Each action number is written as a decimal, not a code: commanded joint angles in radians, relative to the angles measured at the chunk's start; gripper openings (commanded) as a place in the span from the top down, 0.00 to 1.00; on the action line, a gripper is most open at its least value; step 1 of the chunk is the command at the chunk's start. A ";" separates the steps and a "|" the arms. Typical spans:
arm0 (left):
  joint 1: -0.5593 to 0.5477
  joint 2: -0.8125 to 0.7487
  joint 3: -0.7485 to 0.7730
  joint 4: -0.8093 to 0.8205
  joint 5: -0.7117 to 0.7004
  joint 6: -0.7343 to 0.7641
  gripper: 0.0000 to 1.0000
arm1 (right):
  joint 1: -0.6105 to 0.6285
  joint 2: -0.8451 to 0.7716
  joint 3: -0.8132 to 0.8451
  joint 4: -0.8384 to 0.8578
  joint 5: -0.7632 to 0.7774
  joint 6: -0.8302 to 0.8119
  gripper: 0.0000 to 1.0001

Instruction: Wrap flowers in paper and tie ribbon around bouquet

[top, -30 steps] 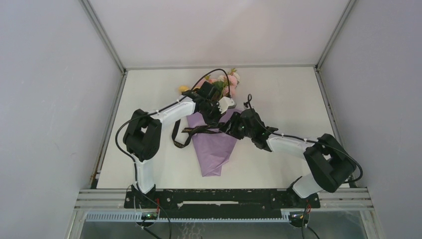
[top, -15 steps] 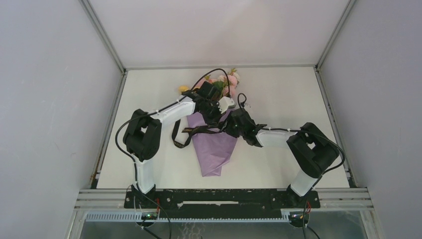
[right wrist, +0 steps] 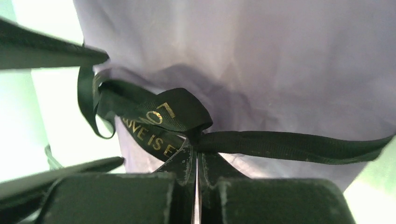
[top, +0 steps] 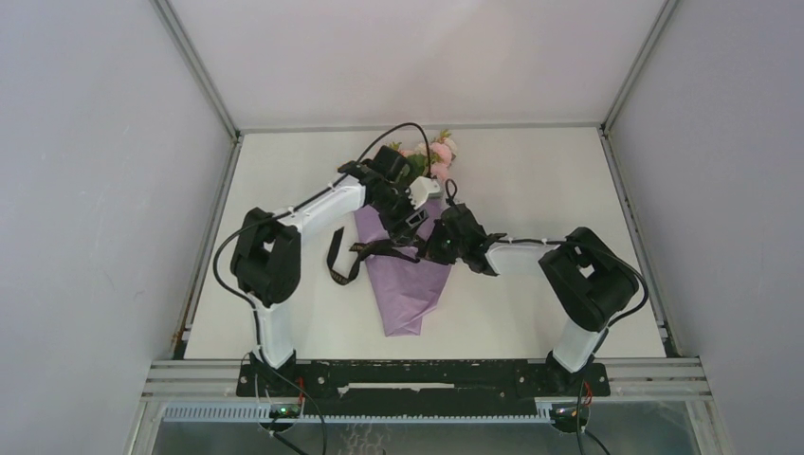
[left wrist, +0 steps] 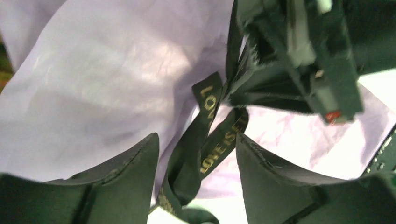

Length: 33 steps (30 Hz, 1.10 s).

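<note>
1. Top view: the bouquet (top: 410,289) lies mid-counter (top: 540,180), with the flowers (top: 439,152) toward the upper edge and bare room on either side.
2. Left wrist: the left fingers (left wrist: 135,163) stand released, and the ribbon (left wrist: 205,140) lies below them.
3. Right wrist: the right fingers (right wrist: 183,170) are clenched on the gold-lettered ribbon, against the purple paper (right wrist: 280,56).

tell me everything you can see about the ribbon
The ribbon is narrow, black and woven-looking, with gold lettering. It crosses the lilac paper, bunched into floppy loops at the middle, where the right hand is shut on it. Its strands pass beneath the open left hand, and a loop trails left onto the table.
</note>
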 commanded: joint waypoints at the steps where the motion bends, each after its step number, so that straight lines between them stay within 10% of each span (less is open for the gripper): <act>1: 0.088 -0.147 0.011 -0.184 0.025 0.084 0.32 | -0.040 -0.068 0.025 0.047 -0.243 -0.102 1.00; 14: 0.122 -0.454 -0.634 -0.062 -0.311 0.323 0.22 | -0.119 -0.042 0.081 -0.063 -0.464 -0.160 1.00; 24: 0.043 -0.350 -0.651 0.080 -0.422 0.333 0.24 | -0.144 -0.057 0.112 -0.145 -0.489 -0.212 1.00; 33: 0.038 -0.374 -0.483 -0.222 -0.358 0.417 0.27 | -0.159 -0.049 0.139 -0.221 -0.511 -0.248 1.00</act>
